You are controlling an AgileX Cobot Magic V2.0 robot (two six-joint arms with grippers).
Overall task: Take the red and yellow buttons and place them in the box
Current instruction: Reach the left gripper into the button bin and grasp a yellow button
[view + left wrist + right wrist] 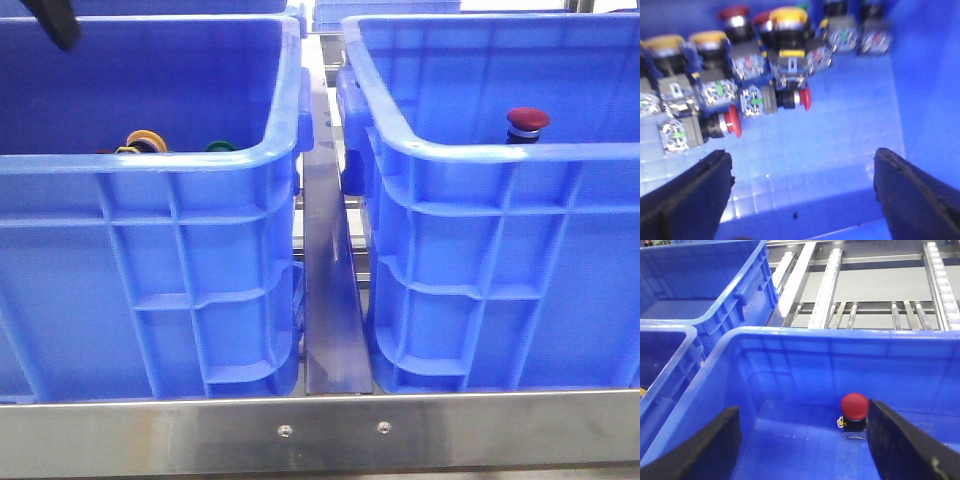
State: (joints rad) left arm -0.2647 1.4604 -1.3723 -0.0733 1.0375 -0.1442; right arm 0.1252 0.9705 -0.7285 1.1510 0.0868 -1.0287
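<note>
Two large bright blue ribbed plastic crates stand side by side on a metal frame. The right-hand crate [500,250] holds one dark red domed push button [854,410], upright on its floor near the far wall. The left-hand crate [150,260] holds a heap of push buttons on dark bodies: about four red-capped [797,98], three yellow-capped [788,17]; the front view also shows a green cap [220,146]. The left pincer [802,175] hangs open and empty above that heap. The right pincer [802,440], fingers apart, hovers over the right-hand crate. Steel roller rails [940,285] lie beyond.
</note>
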